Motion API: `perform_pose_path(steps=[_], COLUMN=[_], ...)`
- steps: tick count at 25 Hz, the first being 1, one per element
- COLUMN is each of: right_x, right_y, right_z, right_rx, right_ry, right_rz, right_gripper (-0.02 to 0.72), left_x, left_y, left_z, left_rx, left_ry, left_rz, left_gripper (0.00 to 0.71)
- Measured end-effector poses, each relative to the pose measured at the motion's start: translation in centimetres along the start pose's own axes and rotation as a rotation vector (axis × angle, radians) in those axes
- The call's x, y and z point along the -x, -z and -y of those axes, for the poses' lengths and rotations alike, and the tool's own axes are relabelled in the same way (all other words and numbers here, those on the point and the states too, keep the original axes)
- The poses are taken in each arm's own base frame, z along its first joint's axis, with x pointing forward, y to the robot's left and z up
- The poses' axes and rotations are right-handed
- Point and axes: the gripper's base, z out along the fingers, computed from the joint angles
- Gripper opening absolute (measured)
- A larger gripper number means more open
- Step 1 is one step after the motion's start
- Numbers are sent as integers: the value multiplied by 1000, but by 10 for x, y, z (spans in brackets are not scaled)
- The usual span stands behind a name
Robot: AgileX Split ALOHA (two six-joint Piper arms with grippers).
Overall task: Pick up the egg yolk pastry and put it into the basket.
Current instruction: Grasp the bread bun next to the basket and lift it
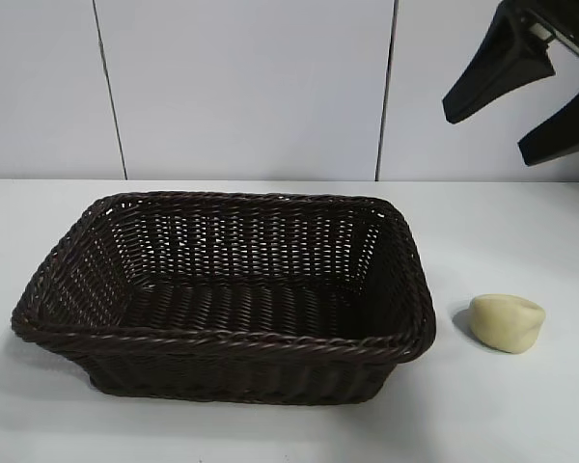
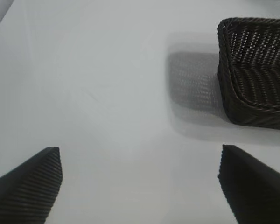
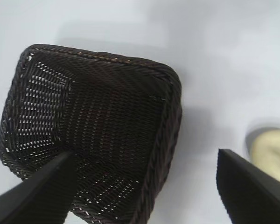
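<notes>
Your egg yolk pastry sits on the white bench, just beside the basket on its right side and not touching it. The basket holds nothing. Your right tool hangs high above the bench at the upper right, above and behind the pastry, its fingers spread wide and holding nothing. Your left tool is off to the basket's other side, over bare bench, also spread wide and empty.
</notes>
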Motion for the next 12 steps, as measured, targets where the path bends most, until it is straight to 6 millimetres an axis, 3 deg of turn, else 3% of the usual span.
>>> perform_pose_path(steps=[6,12], right_x=[1,2], right_y=[3,-29], right_z=[24,38], right_rx=[-78,-89], right_ry=[-80,-118], right_rz=[2,-74], right_gripper=[591,591], left_x=[0,0], left_y=[0,0], left_z=[0,0], left_rx=[0,0], left_ry=[0,0], left_rz=[0,0], left_gripper=[661,661])
